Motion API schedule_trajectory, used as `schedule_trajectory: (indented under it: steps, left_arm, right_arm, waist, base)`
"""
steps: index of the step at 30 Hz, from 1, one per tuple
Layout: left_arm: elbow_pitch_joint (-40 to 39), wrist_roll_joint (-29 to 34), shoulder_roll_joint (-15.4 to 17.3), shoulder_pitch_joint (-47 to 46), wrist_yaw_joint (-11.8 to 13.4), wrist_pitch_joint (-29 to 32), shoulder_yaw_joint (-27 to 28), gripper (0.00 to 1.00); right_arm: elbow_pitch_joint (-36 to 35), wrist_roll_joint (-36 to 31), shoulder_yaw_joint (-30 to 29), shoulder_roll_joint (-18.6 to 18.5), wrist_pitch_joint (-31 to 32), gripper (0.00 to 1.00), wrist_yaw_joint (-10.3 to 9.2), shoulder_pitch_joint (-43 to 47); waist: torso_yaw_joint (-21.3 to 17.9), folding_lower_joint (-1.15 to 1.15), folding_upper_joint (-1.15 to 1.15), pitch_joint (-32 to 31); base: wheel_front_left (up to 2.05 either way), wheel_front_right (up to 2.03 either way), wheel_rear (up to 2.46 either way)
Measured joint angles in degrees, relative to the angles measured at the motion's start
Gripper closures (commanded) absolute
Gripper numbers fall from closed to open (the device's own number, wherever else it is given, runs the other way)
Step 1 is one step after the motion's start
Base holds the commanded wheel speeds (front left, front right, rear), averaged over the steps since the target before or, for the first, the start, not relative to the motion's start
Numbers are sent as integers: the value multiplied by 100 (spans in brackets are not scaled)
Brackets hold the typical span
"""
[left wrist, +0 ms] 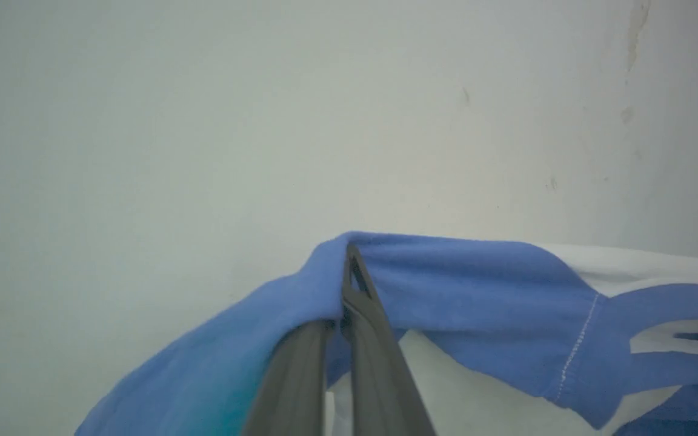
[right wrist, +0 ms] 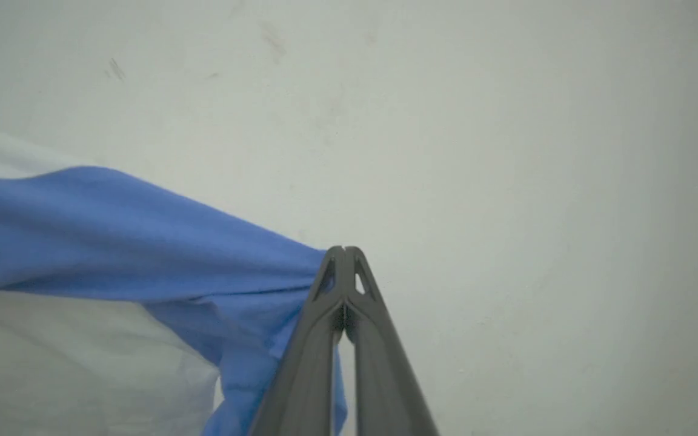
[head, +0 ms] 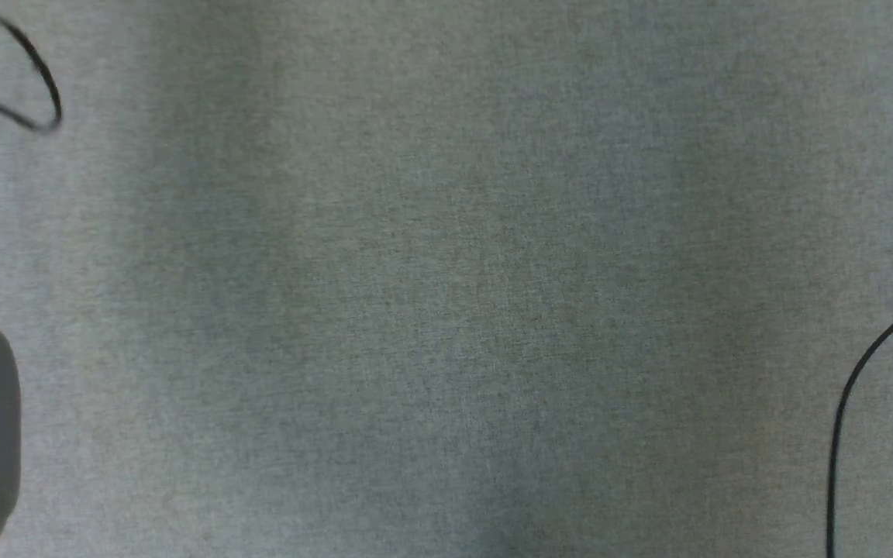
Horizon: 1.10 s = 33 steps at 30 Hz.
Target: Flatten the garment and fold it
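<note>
Left gripper [left wrist: 346, 266] and right gripper [right wrist: 344, 253] each clamp a blue edge of the garment [left wrist: 476, 284] above the grey table [right wrist: 537, 181]; a shallow pinch could slip under tension, dropping the cloth bunched.

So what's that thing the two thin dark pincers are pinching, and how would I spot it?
Start at the pale surface behind everything. In front of it the left pincer and the right pincer are each shut on a fold of one soft shirt. It is the one colourful thing there: bright blue cloth with white panels and a white stitched seam.
</note>
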Motion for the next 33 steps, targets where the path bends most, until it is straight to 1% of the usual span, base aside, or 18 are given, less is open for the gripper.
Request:
schedule_trajectory:
  steps: [4,8,11,14,18,22,23,27,33]
  left_arm:
    - [347,37,-4,462,-176,78,-268,100]
    - [560,48,-5,1299,-330,257,-490,100]
    - [572,65,26,2035,-403,422,-667,100]
    - [471,-14,-9,2839,-463,624,-825,100]
    - [214,-257,-58,3969,-487,1014,-980,100]
    - [-219,-477,-21,5001,-486,1403,-1073,100]
    - [-330,-548,-12,5233,-481,1482,-1070,100]
    - [-812,-772,-2,6114,-312,1740,-1081,100]
    - [-1540,-980,-41,7207,94,1802,-968,100]
  right_arm:
    - [432,80,90,-104,-102,100,0,392]
    - [660,460,319,-246,-142,100,1,1217]
    - [667,860,487,-350,-13,100,0,1945]
    - [517,1240,550,-477,241,100,0,2767]
    - [-25,1713,520,-611,691,100,-2,4060]
    - [-959,1920,231,-638,1241,100,-3,5443]
    - [-1181,1928,108,-595,1367,100,-4,5778]
    - [-2076,1880,-405,-331,1804,100,-4,7043]
    - [-3078,1702,-1079,318,2271,100,-4,8452]
  waist:
    - [15,-1,0,23]
    - [57,-1,0,-119]
    - [101,-2,0,-303]
    - [145,-2,0,-523]
    - [203,-3,0,-868]
    - [256,-3,0,-1240]
    - [269,-4,0,-1331]
    - [315,-4,0,-1679]
    - [378,-4,0,-2144]
  base:
    - [0,0,0]
    - [0,0,0]
    - [0,0,0]
    - [0,0,0]
    - [0,0,0]
    - [0,0,0]
    - [0,0,0]
    - [0,0,0]
    - [0,0,0]
